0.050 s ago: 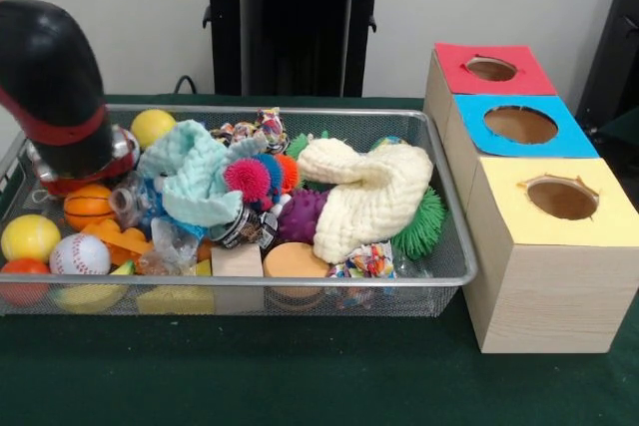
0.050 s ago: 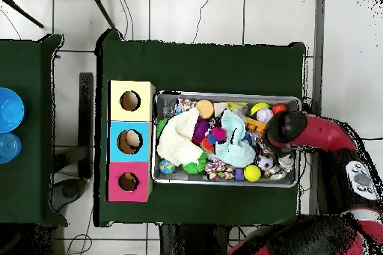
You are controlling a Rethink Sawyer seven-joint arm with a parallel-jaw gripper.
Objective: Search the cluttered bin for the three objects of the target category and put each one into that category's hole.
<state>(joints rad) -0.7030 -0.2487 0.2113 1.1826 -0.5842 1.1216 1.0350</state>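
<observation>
A table covered in dark green cloth [image 1: 300,376] is set against a pale wall, with white floor tiles seen around it from above. On the cloth a wire mesh bin [image 1: 454,246] is placed, and just beside it three wooden boxes are lined up, each with a round hole in a coloured top: a yellow box [image 1: 559,246], a blue box [image 1: 519,127] and a red box [image 1: 491,69].

The target category cannot be told from the views, so the bin's contents are given as they lie. A cream cloth [image 1: 364,197] is heaped toward the box end of the bin, with a green spiky ball [image 1: 424,226] touching it at the wall and a purple knobbly ball [image 1: 300,214] at its other side. A mint cloth [image 1: 195,177] is draped near the middle, and a pink spiky ball [image 1: 247,180] rests against it. Toward the end away from the boxes a baseball [image 1: 80,254], a small basketball [image 1: 88,205] and a yellow ball [image 1: 30,236] are gathered; another yellow ball [image 1: 152,127] lies at the back wall.

The arm [image 1: 50,87] is lowered into that end of the bin, over the balls. The gripper [image 2: 278,141] is hidden beneath the arm's black wrist in both views, so it cannot be told whether the claw is released or clenched.
</observation>
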